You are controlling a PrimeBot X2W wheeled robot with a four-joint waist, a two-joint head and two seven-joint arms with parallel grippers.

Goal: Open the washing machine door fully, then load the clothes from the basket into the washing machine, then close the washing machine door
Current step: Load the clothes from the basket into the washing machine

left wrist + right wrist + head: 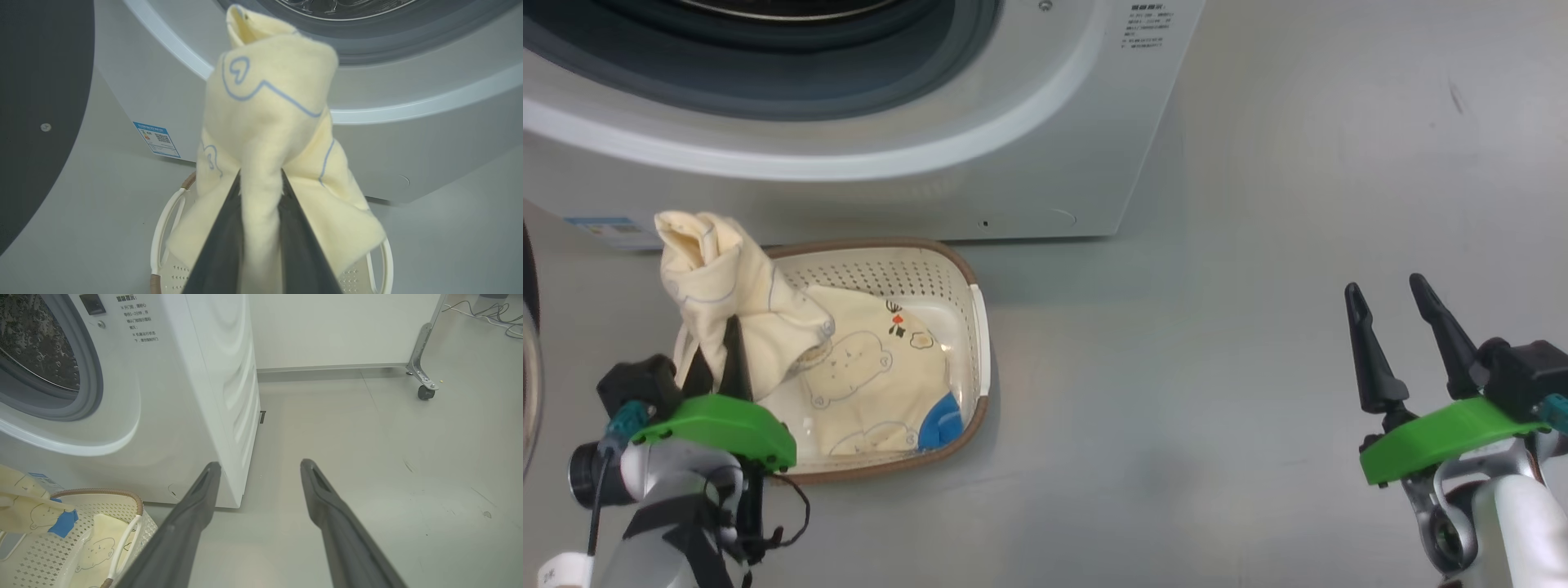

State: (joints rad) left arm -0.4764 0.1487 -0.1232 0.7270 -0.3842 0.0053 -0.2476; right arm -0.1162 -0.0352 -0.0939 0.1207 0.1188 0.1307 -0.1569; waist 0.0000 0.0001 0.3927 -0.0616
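Washing machine (1029, 139), drum mouth (768, 24) open, stands right behind the basket (977, 304) on the floor (1217, 367), where more clothes (874, 376) lie. My left hand (717, 347) pinches a yellow garment (723, 269) above the basket's left end. I would lift it clear of the gasket (915, 77) and reach deep before letting go, while my right hand (1385, 284) hangs spread wide and empty, well to the right.

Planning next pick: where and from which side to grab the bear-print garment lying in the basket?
Pinch the bear-print garment on a wrinkle near its middle, straight down from above: it lies flat, and the basket walls block sideways entry. Probably use the open right gripper, since the left gripper holds a lifted yellow garment over the basket's left end.
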